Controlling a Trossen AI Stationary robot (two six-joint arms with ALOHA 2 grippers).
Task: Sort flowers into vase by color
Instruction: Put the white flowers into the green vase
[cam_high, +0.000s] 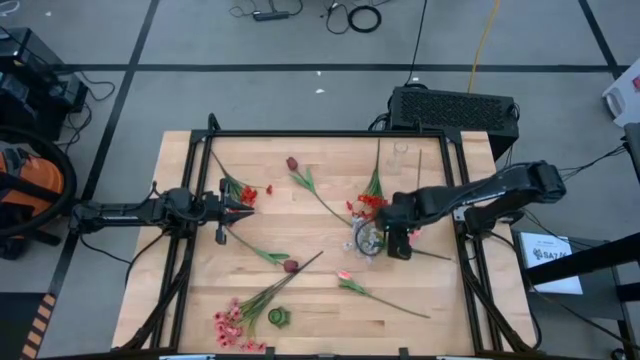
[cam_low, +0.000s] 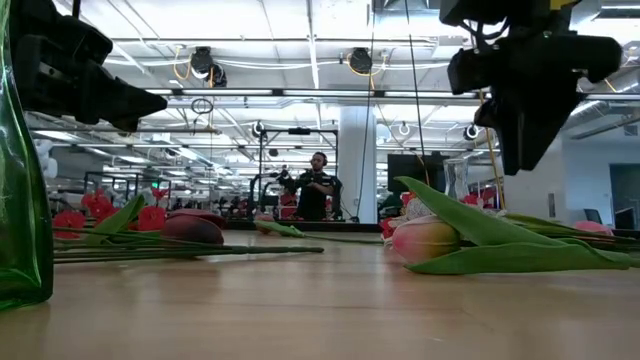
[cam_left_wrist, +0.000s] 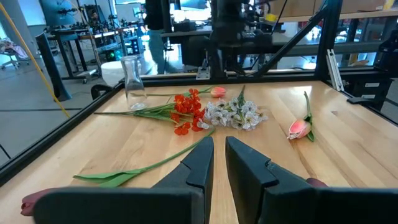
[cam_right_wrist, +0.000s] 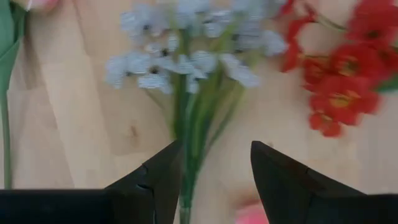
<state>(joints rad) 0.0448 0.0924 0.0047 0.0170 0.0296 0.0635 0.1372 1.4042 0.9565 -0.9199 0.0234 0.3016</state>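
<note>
Several flowers (cam_high: 300, 180) lie scattered flat across the wooden table (cam_high: 180, 290). Right gripper (cam_right_wrist: 214, 171) hovers right of centre, fingers spread above the stems of a whitish sprig (cam_right_wrist: 186, 59), a red cluster (cam_right_wrist: 339, 81) beside it. Left gripper (cam_left_wrist: 217, 158) waits at the left edge, fingers parted by a narrow gap, pinching nothing.

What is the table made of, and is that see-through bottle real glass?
The table looks like pale wood with a smooth, light sheen: grain lines and plank seams show on its top. The clear bottle looks like glass, since the room shows through it and its edges glint, though clear plastic could look the same.
</note>
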